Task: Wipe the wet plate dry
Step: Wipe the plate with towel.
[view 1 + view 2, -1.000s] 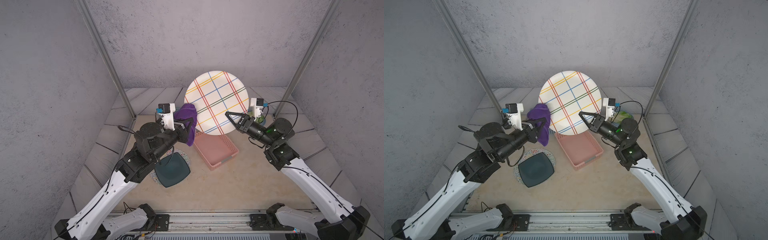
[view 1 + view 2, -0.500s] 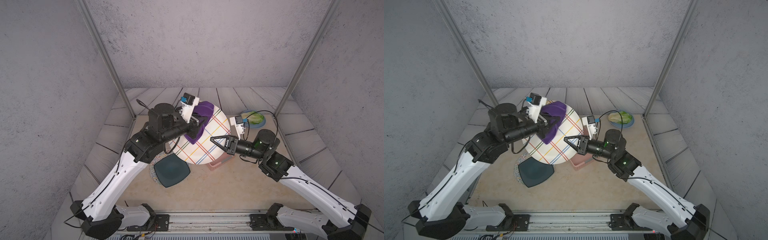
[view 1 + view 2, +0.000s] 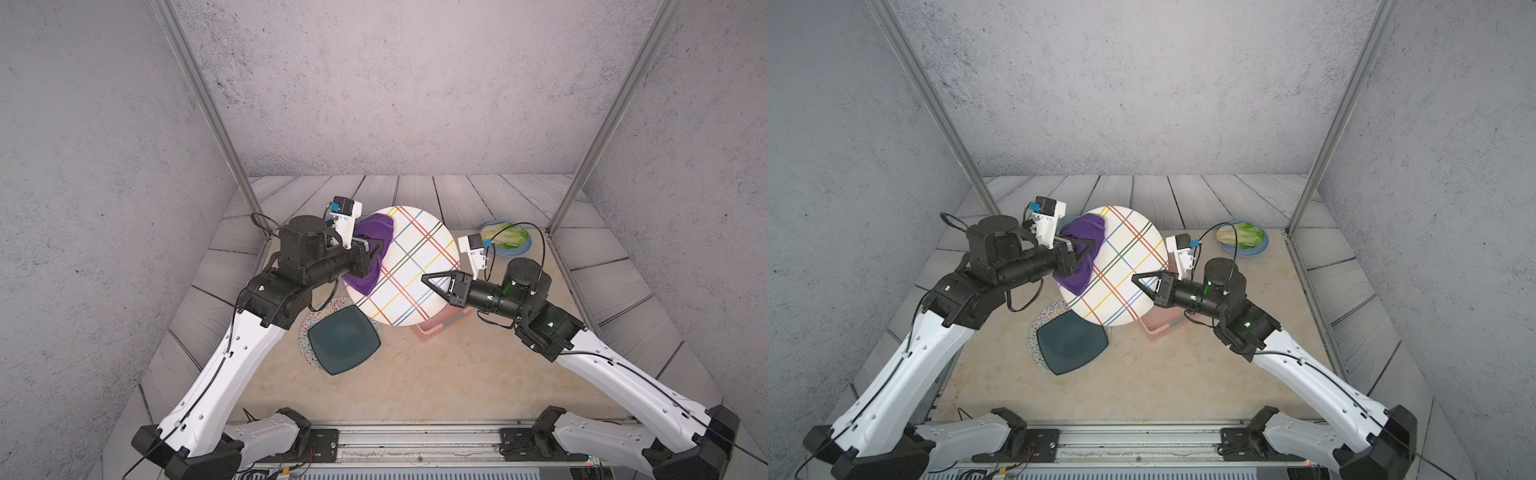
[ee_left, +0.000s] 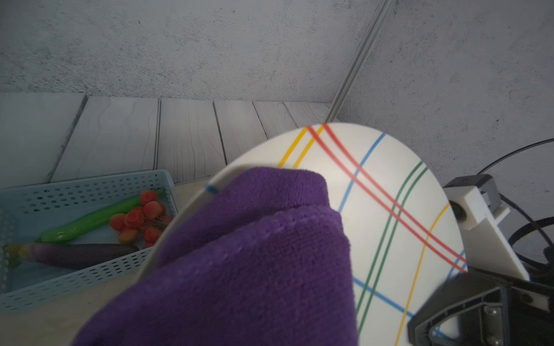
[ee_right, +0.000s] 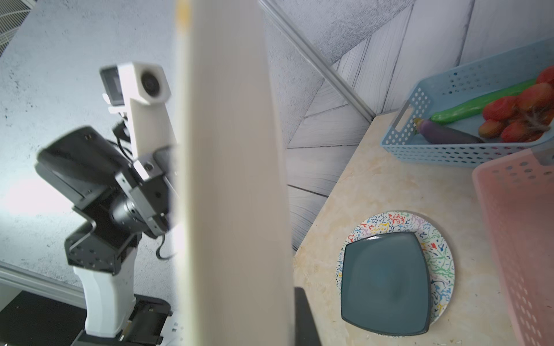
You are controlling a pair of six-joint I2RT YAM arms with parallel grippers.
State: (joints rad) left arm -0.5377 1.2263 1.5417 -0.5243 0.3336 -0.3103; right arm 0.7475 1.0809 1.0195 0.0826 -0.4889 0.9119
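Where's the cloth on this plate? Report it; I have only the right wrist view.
Observer: The purple cloth is clamped in the left gripper and pressed on the striped plate, on the part of its face nearest the left arm.
Operator: Confirm my grip.
Observer: The right gripper is shut on the plate's rim, opposite the cloth, holding the plate raised and tilted above the pink basket.
Operator: Name what's behind my arm.
Observer: Lettuce on a blue dish, at the table's far right corner.
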